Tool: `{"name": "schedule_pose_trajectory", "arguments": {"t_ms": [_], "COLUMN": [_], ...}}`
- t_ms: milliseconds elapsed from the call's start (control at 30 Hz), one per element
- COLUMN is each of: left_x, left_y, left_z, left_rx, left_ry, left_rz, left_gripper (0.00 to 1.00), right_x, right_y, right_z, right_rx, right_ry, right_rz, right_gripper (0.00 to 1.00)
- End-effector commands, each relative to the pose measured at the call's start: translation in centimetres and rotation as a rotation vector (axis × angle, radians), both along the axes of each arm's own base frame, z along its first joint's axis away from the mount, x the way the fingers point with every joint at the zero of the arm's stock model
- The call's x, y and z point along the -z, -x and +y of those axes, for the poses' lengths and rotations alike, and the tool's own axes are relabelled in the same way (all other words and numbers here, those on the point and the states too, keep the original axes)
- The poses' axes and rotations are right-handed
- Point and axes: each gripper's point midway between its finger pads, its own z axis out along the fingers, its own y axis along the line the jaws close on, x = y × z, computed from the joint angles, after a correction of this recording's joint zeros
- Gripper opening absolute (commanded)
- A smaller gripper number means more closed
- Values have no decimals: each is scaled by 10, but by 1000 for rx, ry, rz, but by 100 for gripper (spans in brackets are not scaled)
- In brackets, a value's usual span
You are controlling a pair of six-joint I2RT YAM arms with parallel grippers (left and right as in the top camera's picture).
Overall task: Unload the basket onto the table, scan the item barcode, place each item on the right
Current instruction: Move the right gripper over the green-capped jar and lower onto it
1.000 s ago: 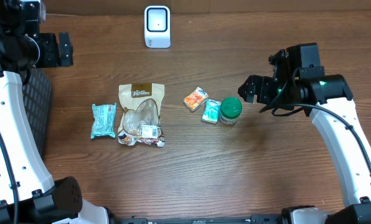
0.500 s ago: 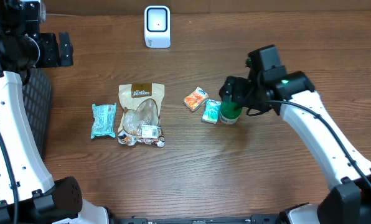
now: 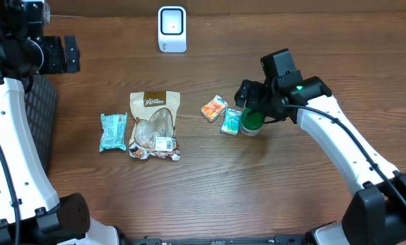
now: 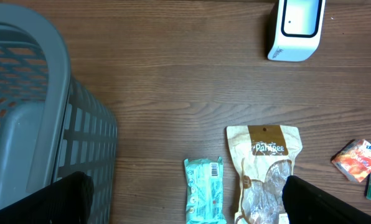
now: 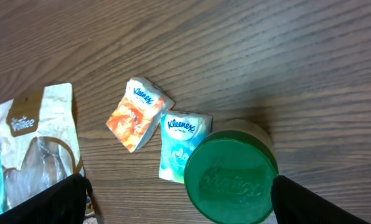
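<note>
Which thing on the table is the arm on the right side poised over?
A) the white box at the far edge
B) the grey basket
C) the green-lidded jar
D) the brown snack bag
C: the right gripper hangs open directly above the green-lidded jar, whose lid shows between the fingers in the wrist view.

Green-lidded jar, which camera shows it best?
Right wrist: the green-lidded jar fills the lower frame, lid seen from above. Overhead shows it small, partly hidden by the right end effector. Left wrist misses it.

Table (image 5: 297,50) is matt wood, jar lid (image 5: 230,176) smooth plastic, blue tissue pack (image 5: 180,144) perhaps glossy film.
</note>
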Motion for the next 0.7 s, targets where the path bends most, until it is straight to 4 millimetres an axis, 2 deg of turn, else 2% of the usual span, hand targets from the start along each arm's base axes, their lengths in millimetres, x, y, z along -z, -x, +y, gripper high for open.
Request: {"name": "schedule_pose_trajectory", "arguments": {"t_ms": [0, 233, 467, 667], "left_x": [-8, -8, -8, -8], "left_y": [0, 0, 0, 0], "left_z": [2, 2, 2, 2], "left_rx": [13, 13, 13, 13], "left_ry": [-23, -23, -23, -23], "left_rz": [-23, -23, -23, -23], "left_gripper": [100, 100, 100, 100], "right_x": [-5, -3, 31, 39], "right_y": [-9, -16, -16, -12], "right_z": [2, 5, -6, -10], "right_rx": [21, 25, 48, 37], "right_ry": [-1, -10, 80, 112], "right_rz": [-19, -40, 36, 60], "right_gripper": [91, 85, 84, 85]}}
